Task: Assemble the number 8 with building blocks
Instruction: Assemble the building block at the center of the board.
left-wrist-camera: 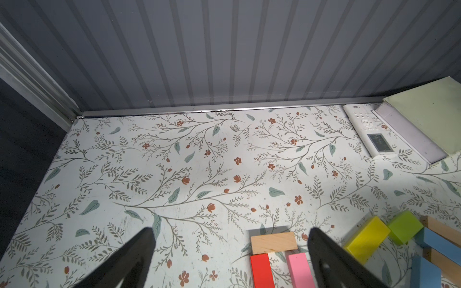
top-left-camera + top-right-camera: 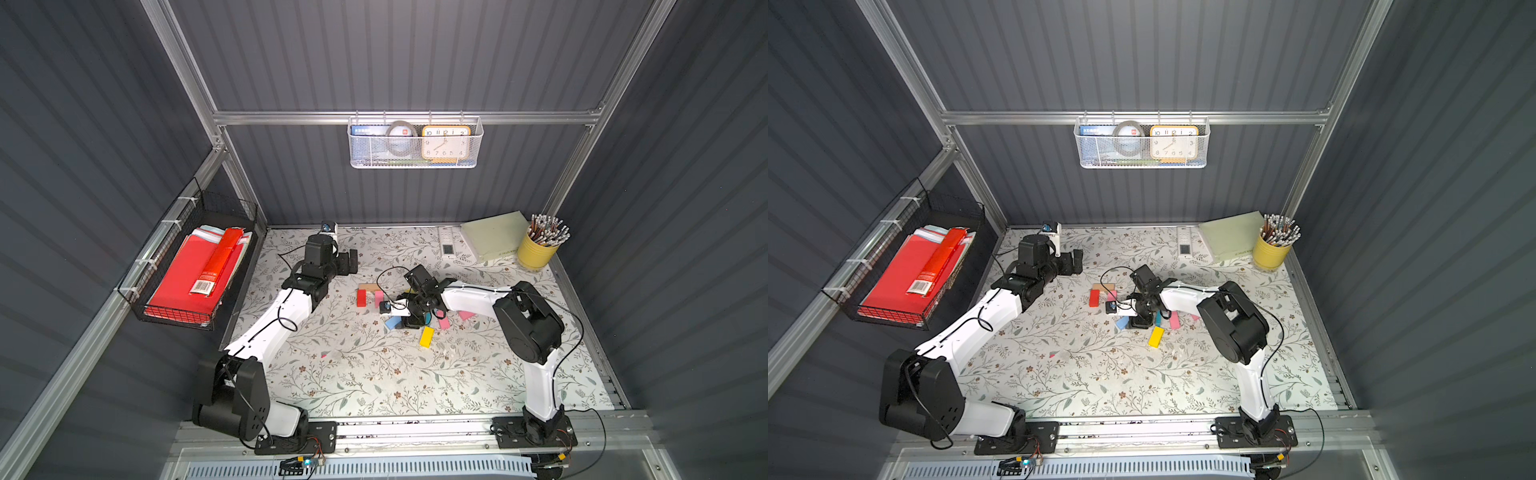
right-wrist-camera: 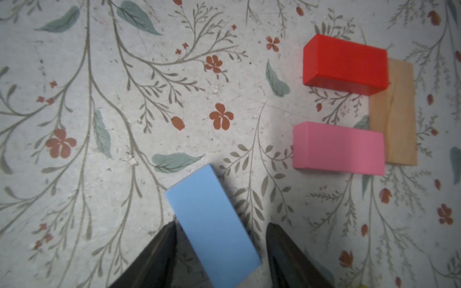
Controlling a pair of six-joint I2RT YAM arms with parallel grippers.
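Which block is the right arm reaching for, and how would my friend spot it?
On the flowery table, find the red block and pink block lying side by side against a wooden block near the middle. Nearer the robot, the right tool straddles the light blue block. Unlike those straight neighbours, it lies flat but crooked.

Place: robotics lab cell | evidence: aluminium frame (image 2: 291, 118) is enclosing a tabletop (image 2: 353, 386); two robot arms (image 2: 286, 311) are standing bolted along its edge
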